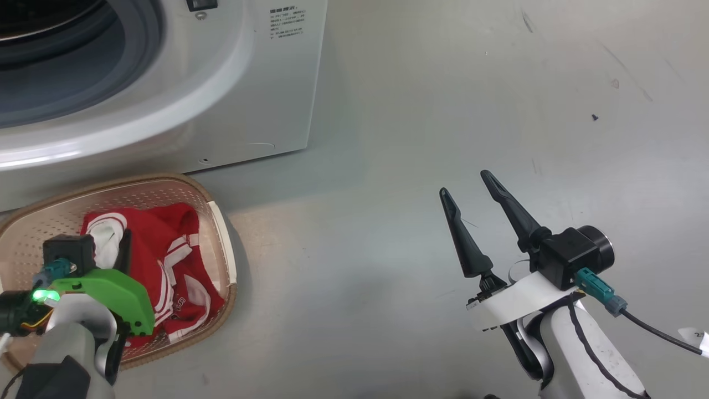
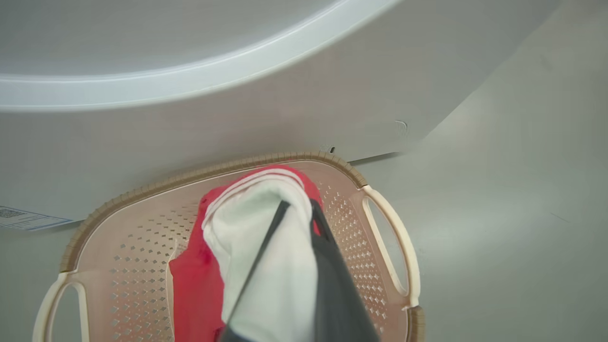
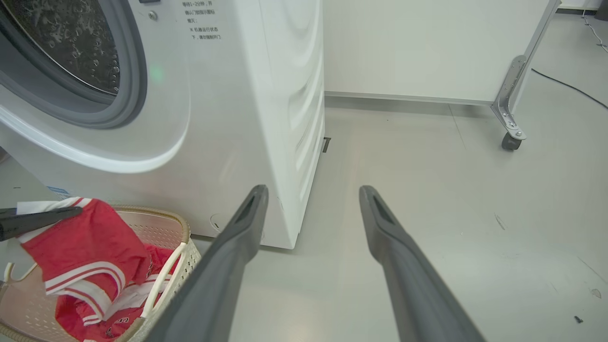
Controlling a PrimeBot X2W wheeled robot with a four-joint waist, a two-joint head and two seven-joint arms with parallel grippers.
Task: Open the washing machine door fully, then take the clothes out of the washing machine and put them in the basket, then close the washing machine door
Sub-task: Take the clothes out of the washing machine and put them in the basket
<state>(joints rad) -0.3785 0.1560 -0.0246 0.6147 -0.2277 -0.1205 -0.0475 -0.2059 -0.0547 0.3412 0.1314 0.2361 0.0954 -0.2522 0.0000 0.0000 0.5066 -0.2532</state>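
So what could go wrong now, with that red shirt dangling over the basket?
The left gripper is shut on the red jersey above the basket. If it lets go off-centre, fabric might drape over the rim. The cloth is bunched between its fingers, so it could snag and lift back out.

I've got open floor all along the right of the washing machine. On my left the basket, with a little clothing in it, sits just beside the machine's front, below its open mouth.
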